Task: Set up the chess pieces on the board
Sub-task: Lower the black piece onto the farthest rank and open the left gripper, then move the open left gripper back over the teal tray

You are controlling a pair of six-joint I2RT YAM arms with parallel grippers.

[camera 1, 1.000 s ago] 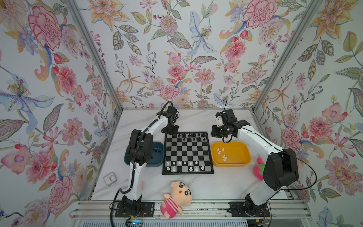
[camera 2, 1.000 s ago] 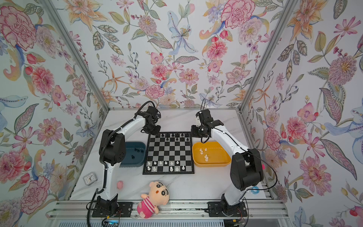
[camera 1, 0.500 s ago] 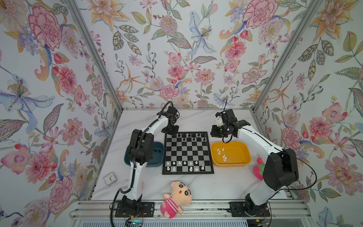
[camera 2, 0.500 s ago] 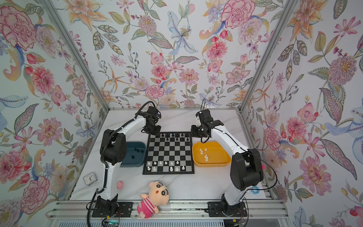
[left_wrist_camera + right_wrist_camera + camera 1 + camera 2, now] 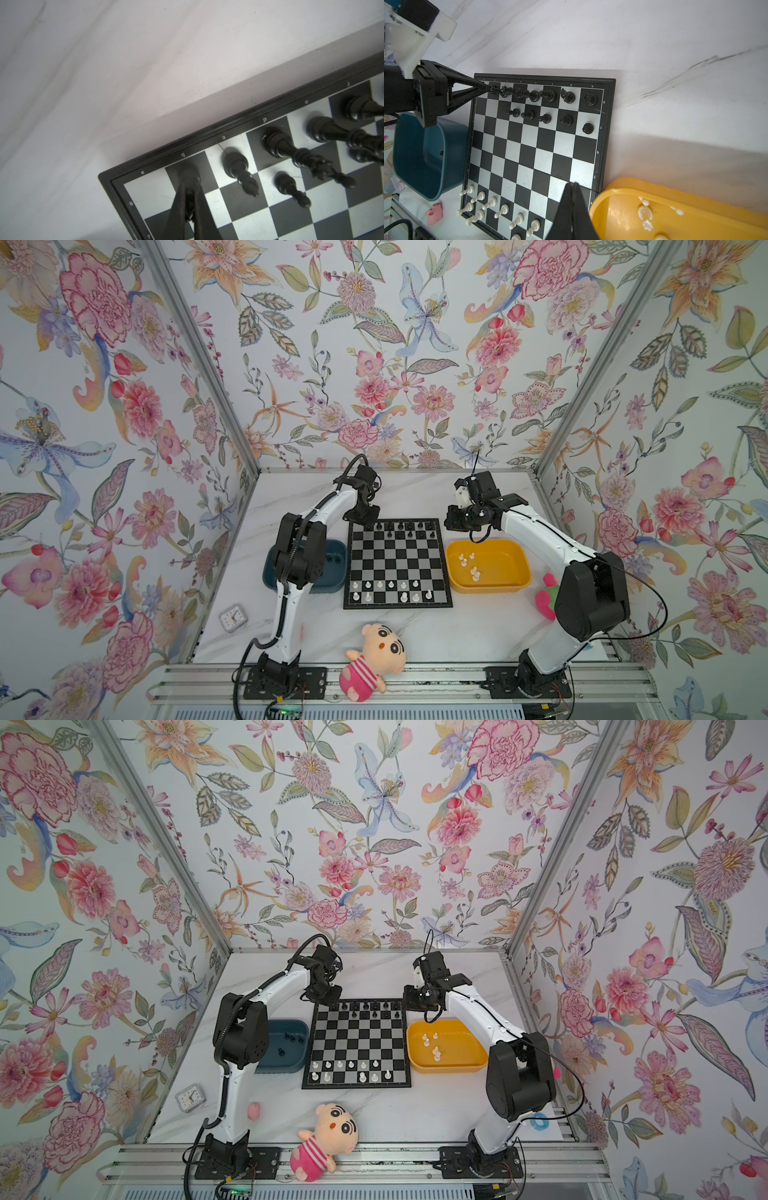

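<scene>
The board [image 5: 397,564] lies mid-table, with black chess pieces [image 5: 399,526] along its far rows and white ones [image 5: 390,589] along its near rows. My left gripper [image 5: 365,522] is at the board's far left corner. In the left wrist view its fingers [image 5: 180,199] are shut on a black piece [image 5: 188,174] whose base sits on the dark square by the letter b. My right gripper [image 5: 573,184] is shut and empty, hovering over the board's right edge beside the yellow tray [image 5: 490,587].
The yellow tray holds several loose white pieces [image 5: 469,566]. A blue tray [image 5: 286,1065] left of the board holds a few black pieces [image 5: 291,1038]. A plush doll [image 5: 374,659], a small clock [image 5: 233,617], a pink toy [image 5: 253,1110] and a pink-green plush [image 5: 546,597] lie near the front.
</scene>
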